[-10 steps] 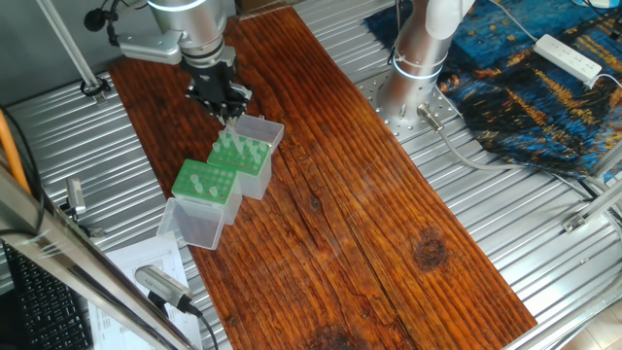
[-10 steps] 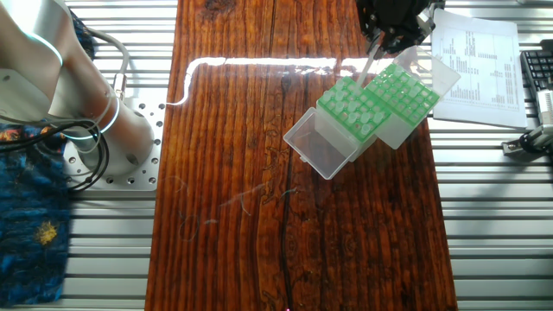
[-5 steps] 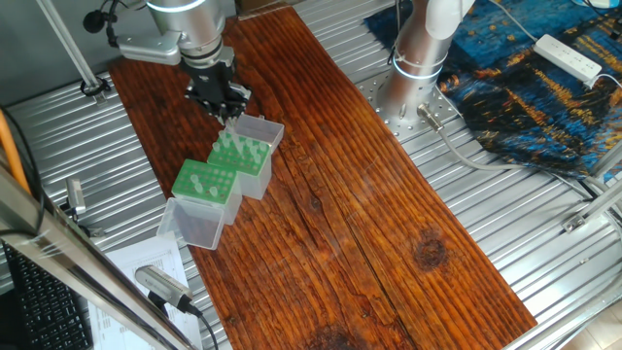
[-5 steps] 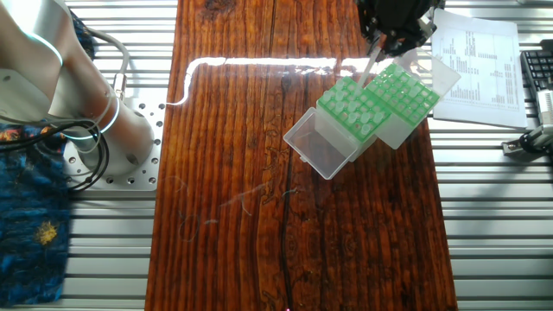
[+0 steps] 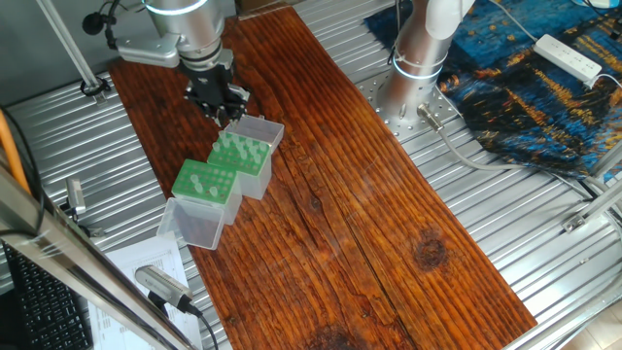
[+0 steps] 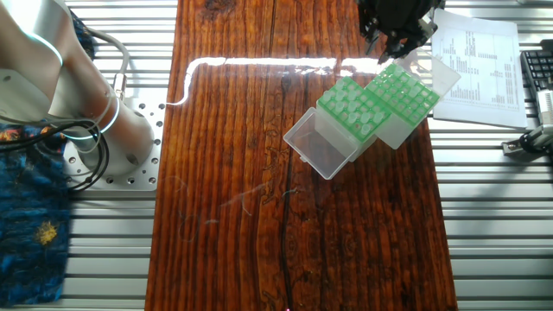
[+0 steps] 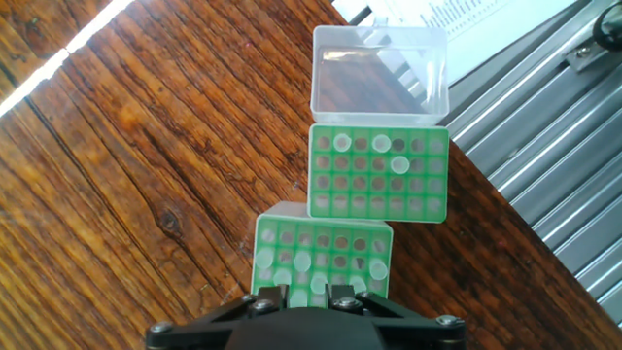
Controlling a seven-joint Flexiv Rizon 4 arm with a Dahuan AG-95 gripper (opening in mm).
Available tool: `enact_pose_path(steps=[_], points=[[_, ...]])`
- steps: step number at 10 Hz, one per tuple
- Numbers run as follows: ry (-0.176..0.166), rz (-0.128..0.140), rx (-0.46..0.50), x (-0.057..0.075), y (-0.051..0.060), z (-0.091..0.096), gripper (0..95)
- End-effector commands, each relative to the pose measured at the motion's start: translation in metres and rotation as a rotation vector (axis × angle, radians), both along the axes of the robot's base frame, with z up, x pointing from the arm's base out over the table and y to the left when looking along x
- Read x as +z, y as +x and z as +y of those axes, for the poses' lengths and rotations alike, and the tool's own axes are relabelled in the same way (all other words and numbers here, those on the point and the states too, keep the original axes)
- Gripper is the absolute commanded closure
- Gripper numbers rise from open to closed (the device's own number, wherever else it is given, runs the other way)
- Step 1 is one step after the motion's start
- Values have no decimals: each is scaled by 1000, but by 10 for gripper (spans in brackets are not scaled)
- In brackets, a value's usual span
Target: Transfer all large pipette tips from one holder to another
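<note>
Claw above the tip racks, far end of the plank desk.
Large pipette tips (image 7: 303, 261) stand in the near rack (image 7: 323, 255) directly under the claw (image 6: 393, 34); few in the far rack (image 7: 378, 171). Its jaw state cannot be told. Open wood lies leftward.

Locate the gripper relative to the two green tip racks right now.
In one fixed view the gripper hangs above the far rack, near its open clear lid; the near rack sits beside it.
</note>
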State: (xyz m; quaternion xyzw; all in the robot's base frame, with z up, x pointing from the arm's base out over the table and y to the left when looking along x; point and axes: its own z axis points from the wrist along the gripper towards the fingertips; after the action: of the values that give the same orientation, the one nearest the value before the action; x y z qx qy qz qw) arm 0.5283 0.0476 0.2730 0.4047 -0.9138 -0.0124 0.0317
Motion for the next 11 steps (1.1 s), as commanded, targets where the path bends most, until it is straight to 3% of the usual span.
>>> enact_pose_path(steps=[1, 3, 5, 7, 11], points=[[-11, 2, -47, -6, 20, 11, 760], [-6, 1, -76, -21, 40, 14, 760], [1, -5, -91, -32, 54, 15, 760], [4, -8, -104, -40, 64, 18, 760], [-5, -7, -107, -59, 75, 43, 760]])
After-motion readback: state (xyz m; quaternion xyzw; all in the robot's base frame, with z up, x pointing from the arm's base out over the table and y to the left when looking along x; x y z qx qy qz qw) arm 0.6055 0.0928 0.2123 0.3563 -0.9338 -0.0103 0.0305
